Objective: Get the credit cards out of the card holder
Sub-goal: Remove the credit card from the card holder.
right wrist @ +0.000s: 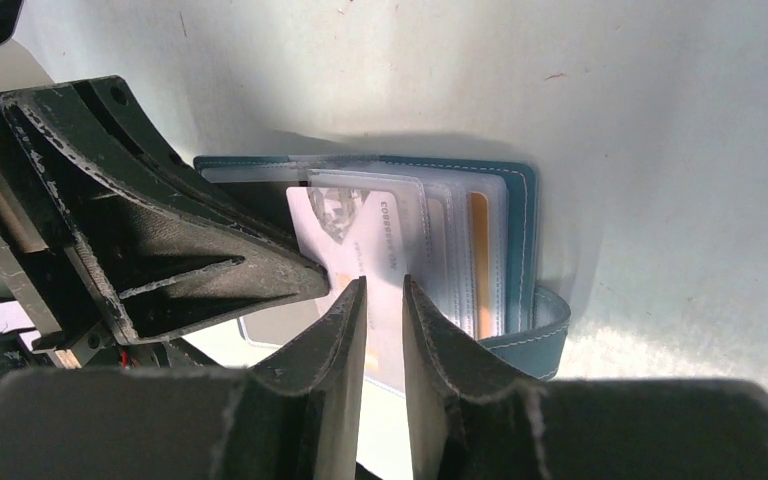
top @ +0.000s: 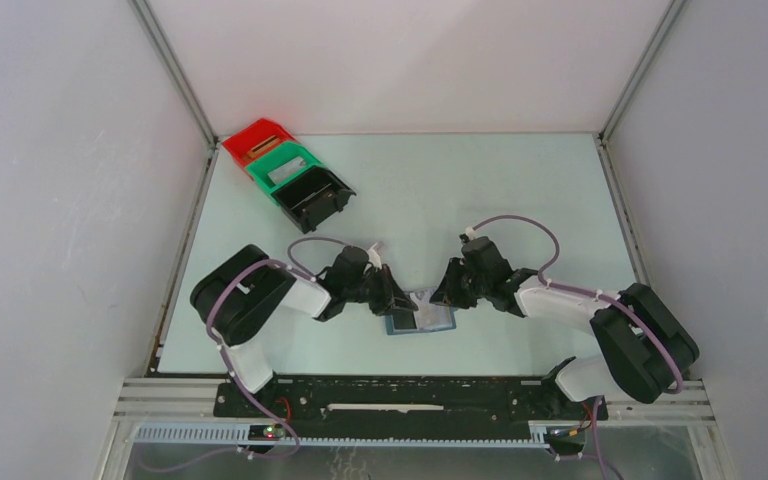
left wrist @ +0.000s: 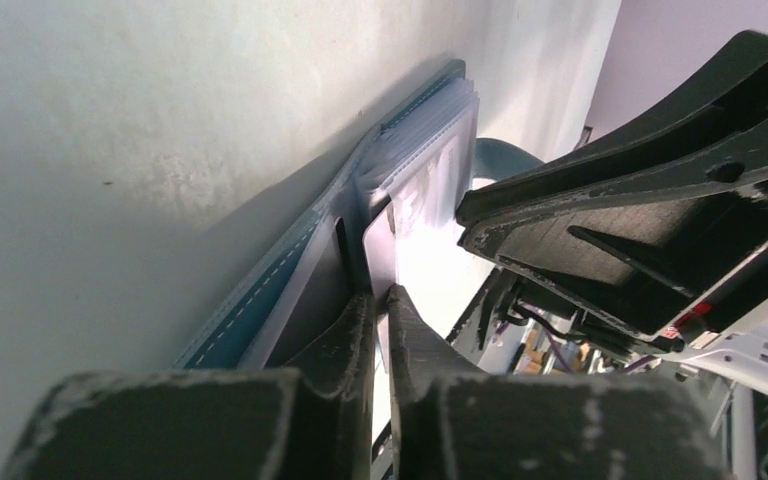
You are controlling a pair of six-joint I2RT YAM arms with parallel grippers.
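Grey card sits pinched by its edge in the clenched left gripper; best to draw it straight along its sleeve, flat and slow, while the right gripper, fingers slightly parted and holding nothing visible, steadies the card holder, which lies open just beyond both grippers' tips

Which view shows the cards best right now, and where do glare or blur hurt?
Right wrist: card holder and credit cards sharp, evenly lit; only its own fingers soft. Left wrist: glare whitens one credit card, near fingers blurred. Top external: in focus, but holder tiny, partly hidden by left gripper and right gripper.
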